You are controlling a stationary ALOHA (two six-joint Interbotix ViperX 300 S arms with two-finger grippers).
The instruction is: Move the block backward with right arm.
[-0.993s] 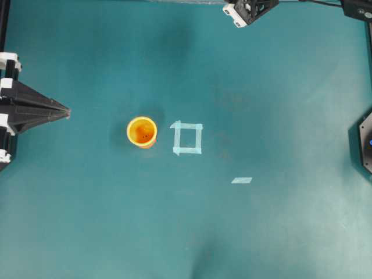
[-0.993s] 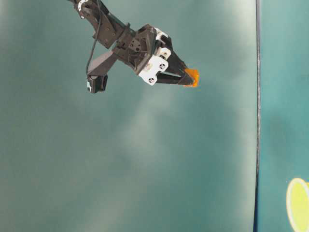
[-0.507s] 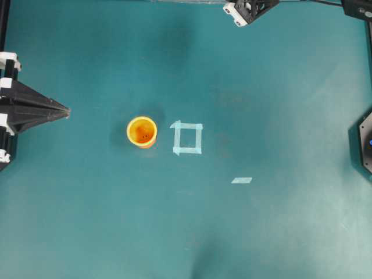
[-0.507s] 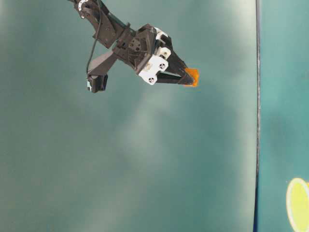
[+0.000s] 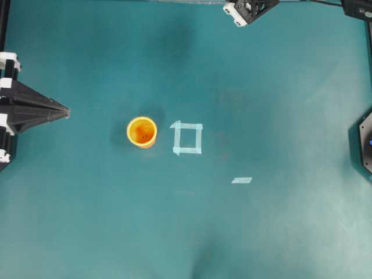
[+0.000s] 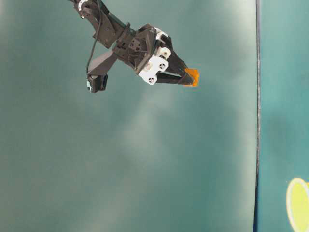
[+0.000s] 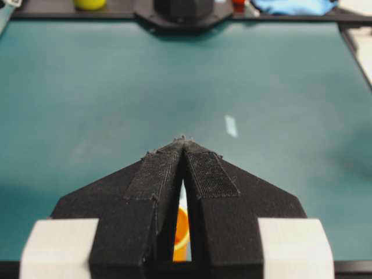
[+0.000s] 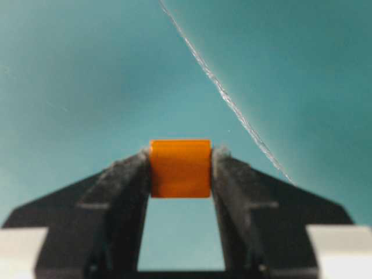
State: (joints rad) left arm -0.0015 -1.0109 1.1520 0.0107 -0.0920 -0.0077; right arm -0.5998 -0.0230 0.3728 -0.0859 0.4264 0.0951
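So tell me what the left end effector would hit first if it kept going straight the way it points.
The left end effector, shut, points across the mat toward the cup. In the overhead view the cup sits slightly off that line, so it may graze the cup or pass beside it; height is unclear.

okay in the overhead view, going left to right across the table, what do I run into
Left gripper, shut, at the left edge → yellow-orange cup → pale-blue tape square → short tape strip → black arm base at the right edge.
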